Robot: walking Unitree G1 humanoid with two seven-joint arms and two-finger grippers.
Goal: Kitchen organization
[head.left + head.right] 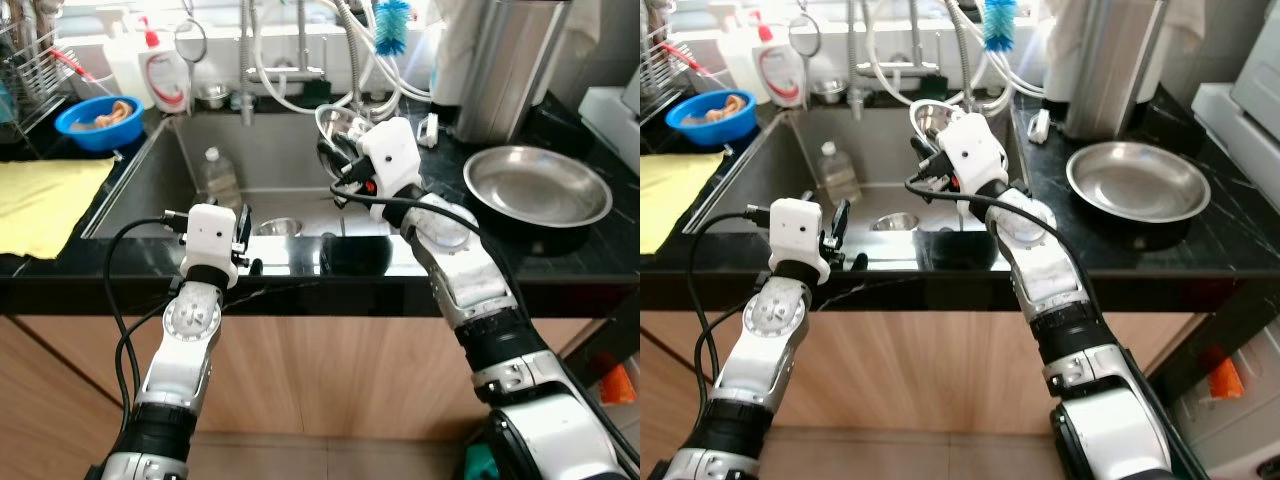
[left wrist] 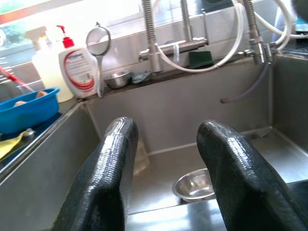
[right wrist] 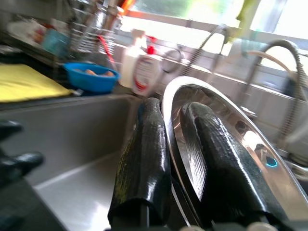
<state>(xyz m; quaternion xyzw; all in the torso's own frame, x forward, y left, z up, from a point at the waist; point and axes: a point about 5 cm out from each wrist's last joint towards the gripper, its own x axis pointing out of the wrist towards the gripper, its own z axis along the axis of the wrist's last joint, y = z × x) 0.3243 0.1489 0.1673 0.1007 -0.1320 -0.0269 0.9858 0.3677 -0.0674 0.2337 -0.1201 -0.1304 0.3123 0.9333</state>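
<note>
**Right gripper holds steel bowl over sink; left gripper empty at counter edge**

From my remote station I record the following. The right gripper is clamped on the rim of a steel bowl, one finger outside the wall and one inside, and holds it tilted on edge above the sink, near the right wall and below the faucet hoses. In the left eye view the bowl sits just beyond the white wrist housing.

The left gripper is spread apart with nothing between its fingers. It is positioned at the front edge of the black counter, pointing into the basin.

On the sink floor I note a small steel bowl near the front wall and a clear plastic bottle standing toward the left wall.

On the counter to the right rests a wide steel pan, well apart from the held bowl. To the left I see a yellow cloth, a blue bowl and a white soap dispenser behind it.
</note>
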